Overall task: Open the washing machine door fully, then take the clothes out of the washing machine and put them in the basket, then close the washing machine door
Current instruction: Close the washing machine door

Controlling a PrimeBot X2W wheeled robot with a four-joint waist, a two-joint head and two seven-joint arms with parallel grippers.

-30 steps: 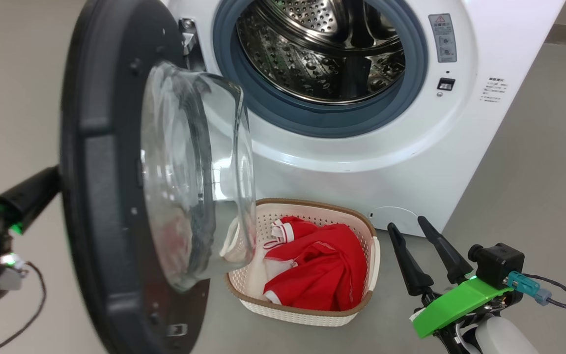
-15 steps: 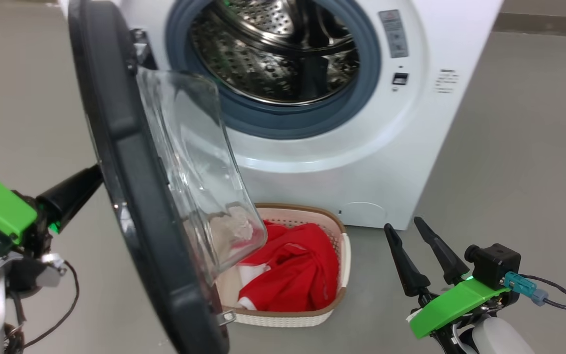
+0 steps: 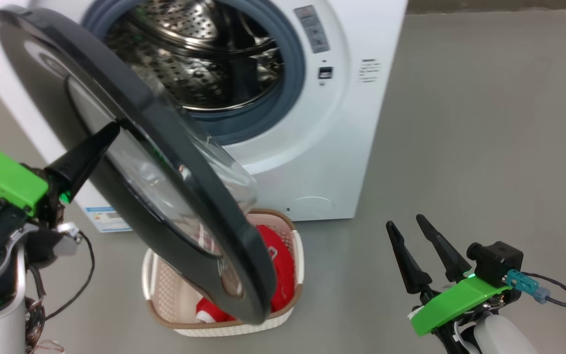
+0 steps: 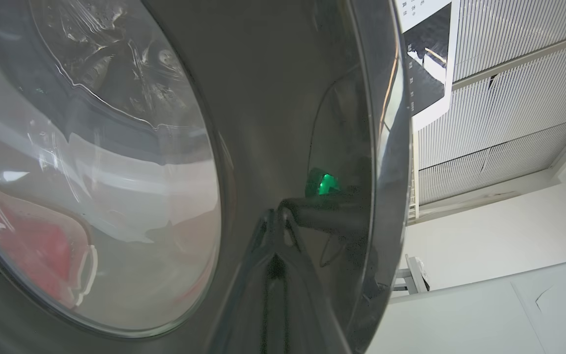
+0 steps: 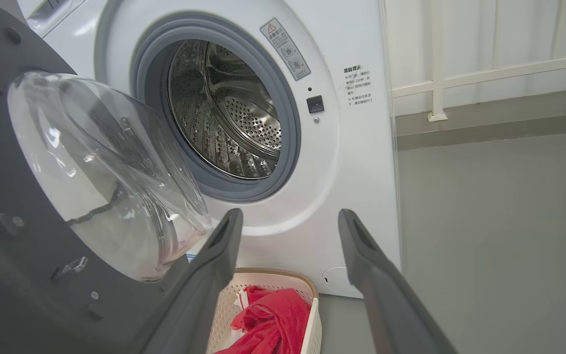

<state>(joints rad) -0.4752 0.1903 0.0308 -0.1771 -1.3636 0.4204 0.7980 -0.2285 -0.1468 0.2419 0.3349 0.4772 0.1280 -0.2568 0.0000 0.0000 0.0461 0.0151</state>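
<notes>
The washing machine (image 3: 342, 147) is a white front-loader standing on a grey floor (image 3: 484, 123). Its grey rubber ring (image 3: 288, 83) and steel drum (image 3: 199, 54) are exposed, and no fabric is seen in the part of the drum that shows.

The washing machine door (image 3: 189, 187) is partway open, hinged on the robot's left. In the head view it angles across the front of the opening, with the glossy black outer face toward the camera. In the right wrist view its dark inner side (image 5: 17, 246) shows, with the clear glass bowl (image 5: 101, 172) bulging toward the drum.

The basket (image 3: 243, 327) sits on the floor just in front of the machine's base, and the door's lower edge partly hides it in the head view.

The clothes (image 3: 280, 265) are a red garment with white trim, lying inside the basket. They are also seen in the right wrist view (image 5: 273, 324).

The left gripper (image 3: 108, 135) has its fingers closed together and grips nothing. Its tip is against the door's outer face near the glass edge. In the left wrist view the tip meets its own reflection on the black rim (image 4: 288, 98).

The right gripper (image 3: 405, 222) has its fingers spread wide and is empty. It is low at the robot's right, well apart from the basket and machine.

Smaller items are a blue label (image 3: 101, 216) at the machine's lower corner and a warning sticker (image 3: 312, 29) beside the opening.
</notes>
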